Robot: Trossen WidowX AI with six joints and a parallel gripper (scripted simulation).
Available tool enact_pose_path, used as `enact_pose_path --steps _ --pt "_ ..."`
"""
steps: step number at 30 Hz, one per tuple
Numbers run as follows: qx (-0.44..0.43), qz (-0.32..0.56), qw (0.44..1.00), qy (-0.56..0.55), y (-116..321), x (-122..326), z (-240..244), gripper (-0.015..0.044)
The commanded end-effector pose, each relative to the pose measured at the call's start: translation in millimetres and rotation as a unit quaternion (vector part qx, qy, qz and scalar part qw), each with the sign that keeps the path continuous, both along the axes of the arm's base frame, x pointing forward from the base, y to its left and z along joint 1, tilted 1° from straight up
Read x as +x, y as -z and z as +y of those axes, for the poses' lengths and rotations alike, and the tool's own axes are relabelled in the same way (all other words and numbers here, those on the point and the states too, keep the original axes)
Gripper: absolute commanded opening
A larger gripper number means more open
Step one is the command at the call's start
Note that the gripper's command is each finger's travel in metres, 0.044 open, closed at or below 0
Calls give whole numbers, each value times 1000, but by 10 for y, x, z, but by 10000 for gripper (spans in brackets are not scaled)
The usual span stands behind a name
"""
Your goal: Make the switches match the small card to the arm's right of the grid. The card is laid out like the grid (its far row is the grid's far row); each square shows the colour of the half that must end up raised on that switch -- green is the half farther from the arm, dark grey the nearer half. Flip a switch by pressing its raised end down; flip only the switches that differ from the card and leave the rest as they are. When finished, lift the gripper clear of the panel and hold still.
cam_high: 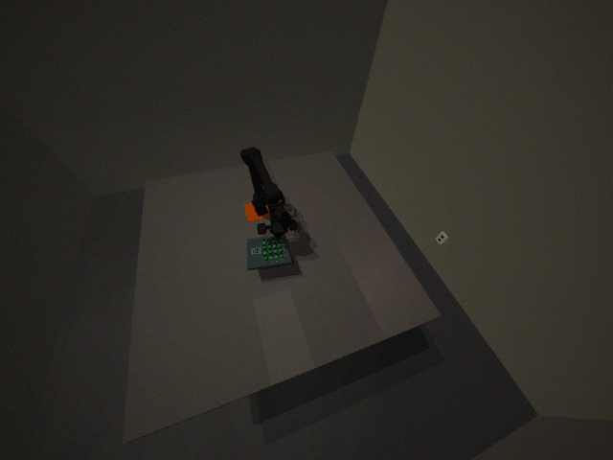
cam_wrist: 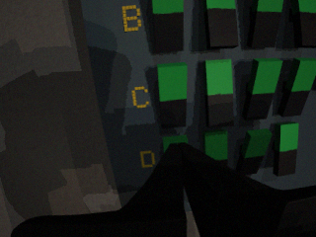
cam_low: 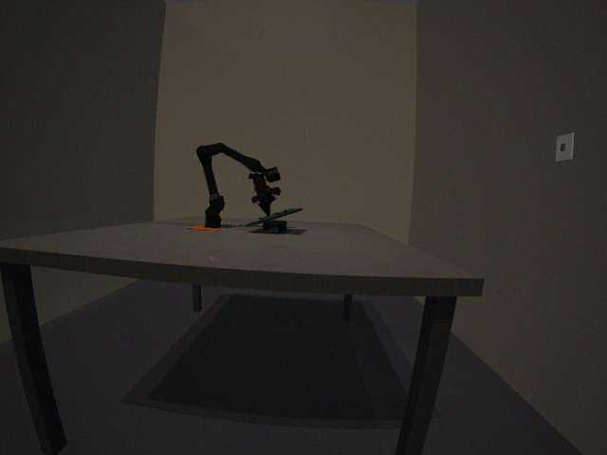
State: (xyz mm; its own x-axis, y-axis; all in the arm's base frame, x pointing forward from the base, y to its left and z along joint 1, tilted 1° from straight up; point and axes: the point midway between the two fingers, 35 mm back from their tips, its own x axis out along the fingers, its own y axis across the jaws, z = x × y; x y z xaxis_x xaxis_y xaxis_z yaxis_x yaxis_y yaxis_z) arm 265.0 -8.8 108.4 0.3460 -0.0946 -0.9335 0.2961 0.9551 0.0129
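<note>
The tilted blue-grey panel (cam_high: 253,263) (cam_low: 255,222) (cam_wrist: 115,140) carries a grid of green and dark grey switches. The small card (cam_high: 256,250) lies beside the grid; its squares are too small to read surely. My gripper (cam_high: 278,239) (cam_low: 267,214) (cam_wrist: 177,150) is shut and empty. Its tips point down at the near row, marked D, over the first switch (cam_wrist: 171,140) beside the letter, and hide most of it. Contact cannot be told. The fourth row D switch (cam_wrist: 288,137) shows a brighter green half than its neighbours. Row C's first switch (cam_wrist: 172,81) is in plain view.
A dark block (cam_low: 280,226) supports the panel on the table (cam_high: 188,307) (cam_low: 147,249). An orange mat (cam_high: 250,214) (cam_low: 195,227) lies at the arm's base. The panel's far edge stands higher than its near edge.
</note>
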Motion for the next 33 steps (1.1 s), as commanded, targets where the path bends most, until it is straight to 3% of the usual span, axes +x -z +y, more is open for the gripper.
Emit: enact_pose_path --steps 1,11,17,33 --pt "2 1 1000 -3 20 -2 9 0" --pt "2 1 1000 -3 32 3 7 0" --pt "-1 -10 1000 -3 -572 -246 74 0" --pt "-3 -6 1000 -3 -465 -338 -408 0"
